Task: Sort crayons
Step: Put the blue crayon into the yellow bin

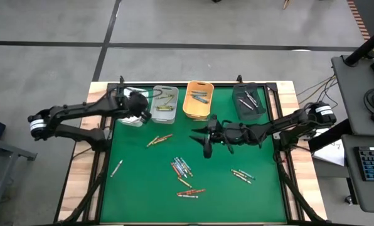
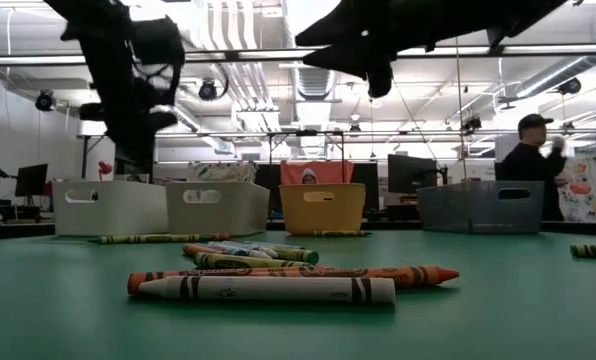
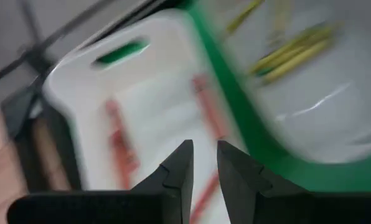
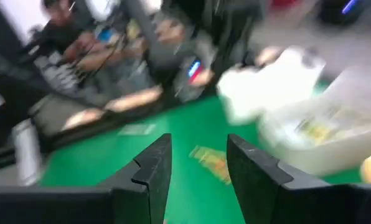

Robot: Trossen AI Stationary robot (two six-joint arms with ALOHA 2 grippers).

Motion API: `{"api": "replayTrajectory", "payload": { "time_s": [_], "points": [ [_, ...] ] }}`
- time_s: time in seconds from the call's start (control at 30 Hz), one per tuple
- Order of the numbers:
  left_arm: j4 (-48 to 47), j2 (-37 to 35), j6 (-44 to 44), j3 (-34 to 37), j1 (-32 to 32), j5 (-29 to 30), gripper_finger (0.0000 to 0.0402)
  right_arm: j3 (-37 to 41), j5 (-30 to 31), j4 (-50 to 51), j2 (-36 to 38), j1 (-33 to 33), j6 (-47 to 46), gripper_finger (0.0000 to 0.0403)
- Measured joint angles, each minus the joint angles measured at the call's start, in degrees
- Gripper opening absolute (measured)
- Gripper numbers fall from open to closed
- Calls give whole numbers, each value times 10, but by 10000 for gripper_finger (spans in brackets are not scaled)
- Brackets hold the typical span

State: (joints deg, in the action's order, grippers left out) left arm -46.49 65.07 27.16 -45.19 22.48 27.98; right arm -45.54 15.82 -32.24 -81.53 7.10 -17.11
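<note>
The left end effector [image 1: 137, 108] hangs over the white bin [image 1: 132, 112] at the far left of the row, its fingers [image 3: 179, 171] parted only a sliver with nothing between them. Red crayons [image 3: 120, 140] lie in that bin right beneath it. The right end effector [image 1: 207, 135] hovers above the middle of the green desk [image 1: 137, 169], just in front of the orange bin [image 1: 197, 100], its fingers [image 4: 157, 165] partly open and empty. Beside the white bin stand a grey bin [image 1: 165, 103] with yellowish crayons in it, then the orange one, then a black bin [image 1: 250, 100] at the far right. Loose crayons [image 1: 182, 168] are scattered over the desk nearer the front, in small clusters, with a white crayon [image 2: 268, 290] and an orange crayon [image 2: 308, 274] lying closest to the low camera. A person [image 2: 531, 165] stands in the room beyond the desk.
</note>
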Motion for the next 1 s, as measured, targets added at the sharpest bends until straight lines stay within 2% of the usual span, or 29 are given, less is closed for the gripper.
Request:
{"api": "replayTrajectory", "payload": {
  "time_s": [0.1, 0.27, 0.47, 0.63, 0.77, 1.0],
  "points": [
    [52, -18, -3, 0, -61, 0, 55, -35, -71, 120, 1, 0, -65, 137],
    [159, -34, -64, 0, -148, 10, 55, -127, -153, 397, -20, 8, -165, 127],
    [240, -35, -137, 0, -195, 18, 55, -223, -193, 698, -57, 48, -233, 117],
    [245, -34, -146, 0, -196, 23, 55, -249, -196, 912, -68, 97, -289, 110],
    [246, -34, -147, 0, -196, 29, 55, -234, -246, 1007, -60, 134, -364, 106],
    [247, -34, -147, 0, -196, 30, 55, -187, -254, 1002, -50, 212, -410, 105]
  ]
}}
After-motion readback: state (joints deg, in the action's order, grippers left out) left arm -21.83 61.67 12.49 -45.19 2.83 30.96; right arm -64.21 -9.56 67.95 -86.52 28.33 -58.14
